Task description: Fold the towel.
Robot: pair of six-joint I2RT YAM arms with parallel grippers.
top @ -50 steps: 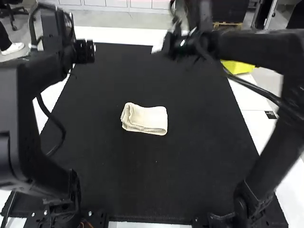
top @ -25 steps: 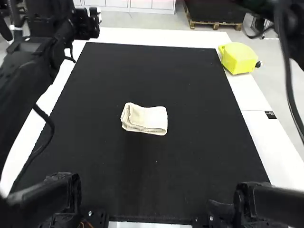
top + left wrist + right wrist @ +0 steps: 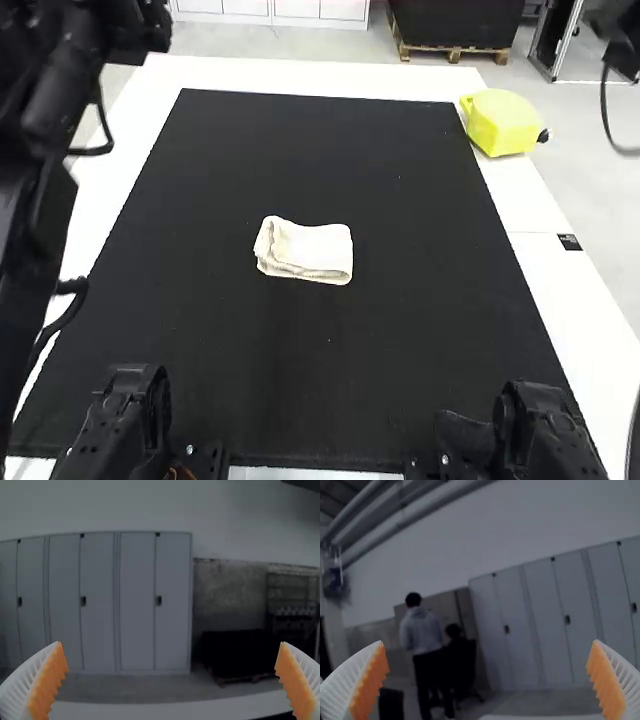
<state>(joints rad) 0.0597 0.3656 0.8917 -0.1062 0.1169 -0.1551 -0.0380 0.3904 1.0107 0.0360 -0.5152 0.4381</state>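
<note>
Evidently both tools are spread wide: the left gripper (image 3: 171, 642) and the right gripper (image 3: 489, 641) each show their ribbed white fingers with orange pads standing far apart, with bare air between. Just beyond the left gripper's fingers runs an edge of the white table (image 3: 520, 195), with a sliver of the black mat (image 3: 230, 350) beside it. On the surface itself, the towel (image 3: 308, 250) lies folded into a compact, layered oblong near the middle of the mat, well apart from the left arm (image 3: 40, 120) and to its right. Farther forward and to the right of the towel, a yellow object (image 3: 500, 122) sits on the white border, just beside the mat's far corner. Past the table, ahead of the left gripper, come the grey floor (image 3: 160, 687), a dark bulk (image 3: 240, 647) on a pallet, tall pale lockers (image 3: 135, 605) and an open rack (image 3: 292, 592) against the wall (image 3: 125, 505). Ahead of the right gripper stand lockers too, and high overhead a thick pipe (image 3: 400, 527) slants along the wall.
</note>
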